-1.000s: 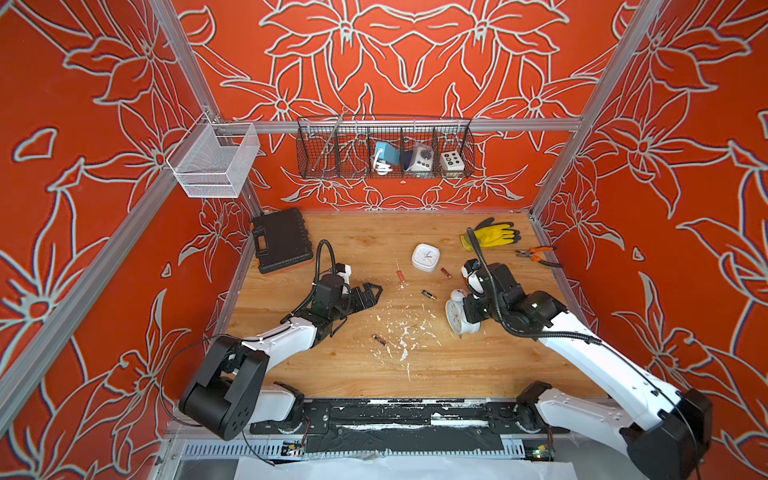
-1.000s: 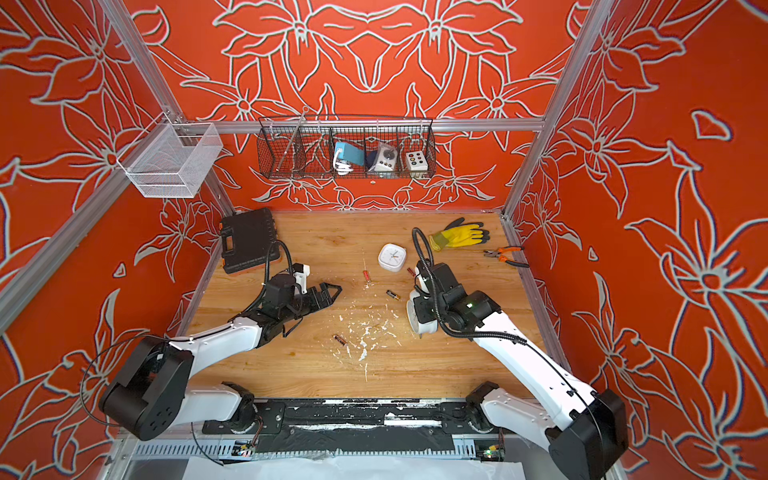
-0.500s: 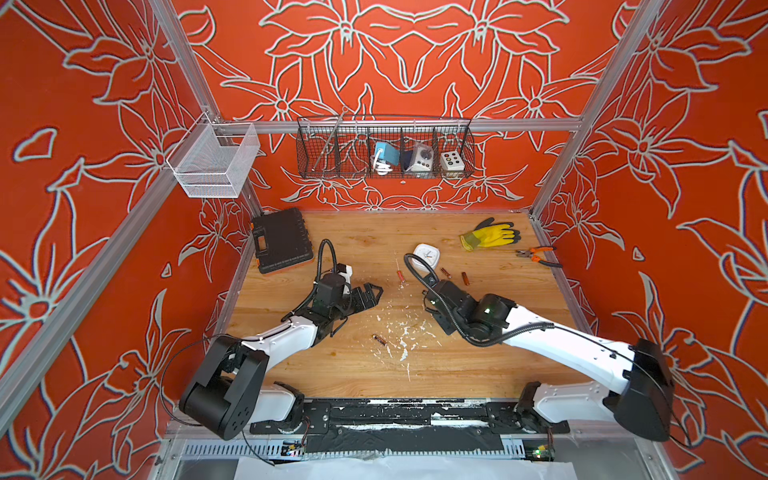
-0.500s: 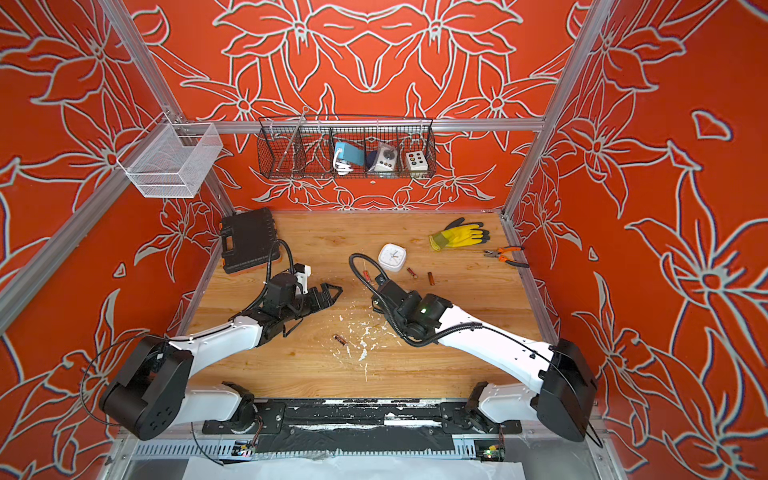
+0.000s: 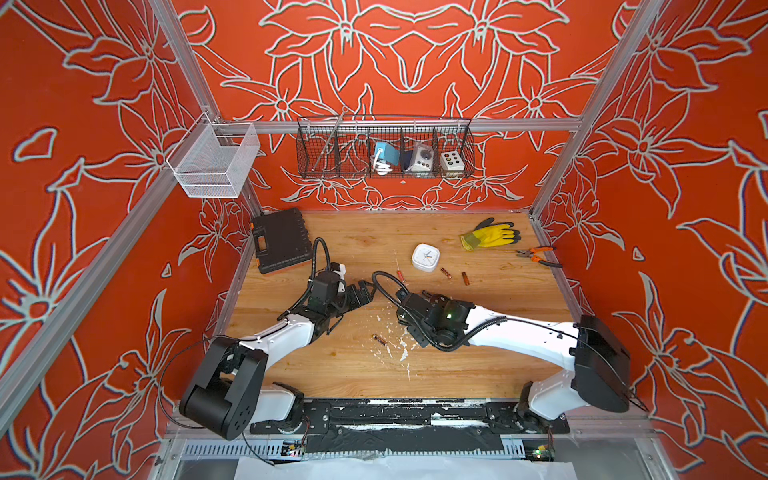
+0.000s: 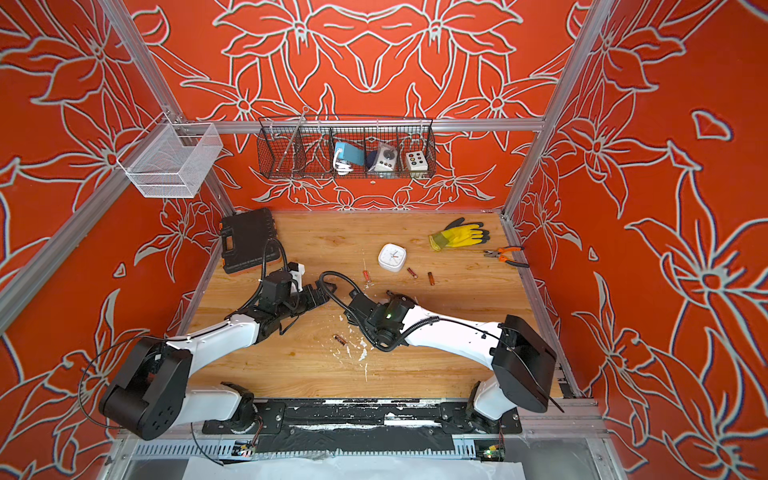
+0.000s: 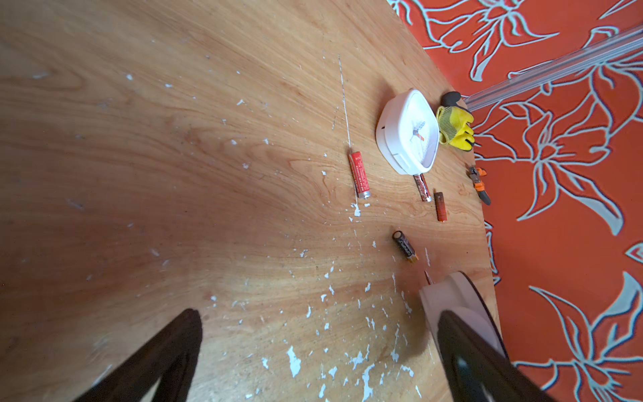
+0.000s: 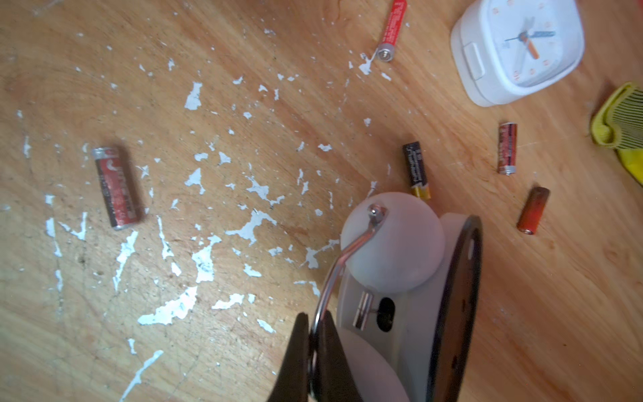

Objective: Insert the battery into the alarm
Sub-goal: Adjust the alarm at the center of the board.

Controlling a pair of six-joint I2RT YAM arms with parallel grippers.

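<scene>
R gripper (image 8: 315,323) is clamped on the wire handle (image 8: 351,250) of the alarm (image 8: 393,243), nr centre of the table (image 5: 457,374). L gripper (image 7: 318,315) is spread wide, holding nothing, w/ the alarm just beside one finger. Black battery (image 8: 415,168) lies flat beside the alarm's bell, gold end twd it; can't tell its axis in the top views. Red battery (image 5: 379,340) is at 7–8 o'clock of R gripper, axis approx 10–4. From table centre: white clock (image 5: 426,257) at 1, glove (image 5: 490,235) at 2, pliers (image 5: 538,257) at 2–3, case (image 5: 282,241) at 10.
</scene>
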